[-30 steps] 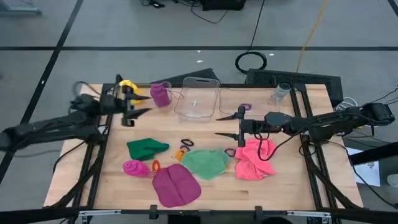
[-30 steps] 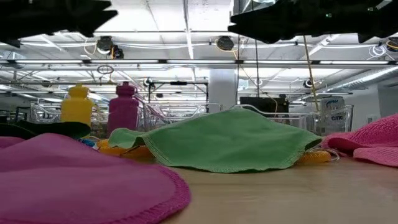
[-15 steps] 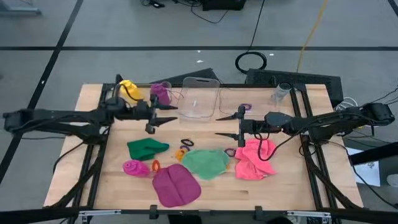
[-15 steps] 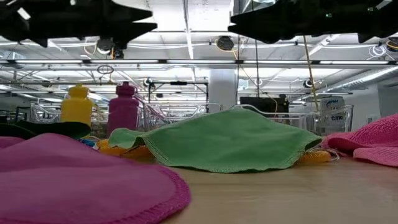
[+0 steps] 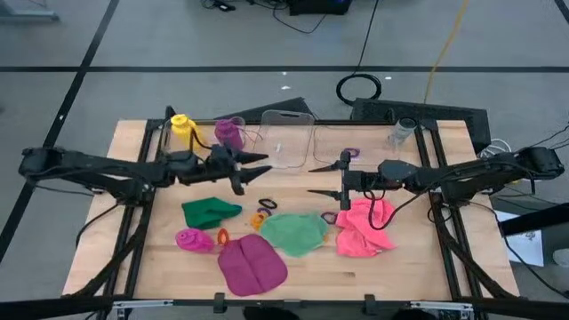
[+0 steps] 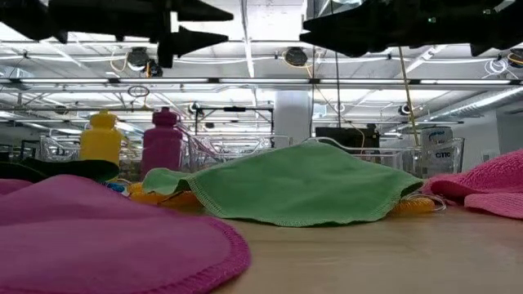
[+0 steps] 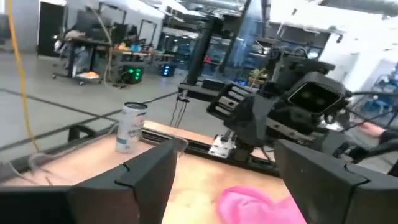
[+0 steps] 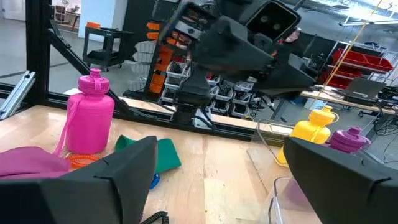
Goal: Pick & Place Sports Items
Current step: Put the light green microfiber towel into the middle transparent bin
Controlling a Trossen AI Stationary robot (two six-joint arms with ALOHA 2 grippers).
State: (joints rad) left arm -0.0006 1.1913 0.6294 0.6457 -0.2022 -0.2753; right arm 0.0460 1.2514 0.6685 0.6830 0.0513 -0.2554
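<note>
My left gripper (image 5: 256, 168) is open and empty above the table, on the near side of the purple bottle (image 5: 229, 133) and the clear bin (image 5: 284, 140). My right gripper (image 5: 322, 178) is open and empty, facing it, just left of the pink cloth (image 5: 364, 227). The yellow bottle (image 5: 182, 127) stands at the far left. The dark green cloth (image 5: 210, 212), light green cloth (image 5: 295, 233), magenta cloth (image 5: 252, 265) and magenta bottle (image 5: 194, 240) rest on the table's near half. Small rings (image 5: 262, 209) lie between the green cloths.
A purple ring (image 5: 349, 154) lies by a second clear bin (image 5: 331, 142). A white printed can stands at the far right. An orange ring (image 5: 222, 236) lies beside the magenta bottle. The black frame rails (image 5: 142, 222) run along both table sides.
My left gripper has moved toward the table's right edge and a little toward the near edge, from beside the yellow bottle to the near side of the clear bin. It has stayed open and empty.
</note>
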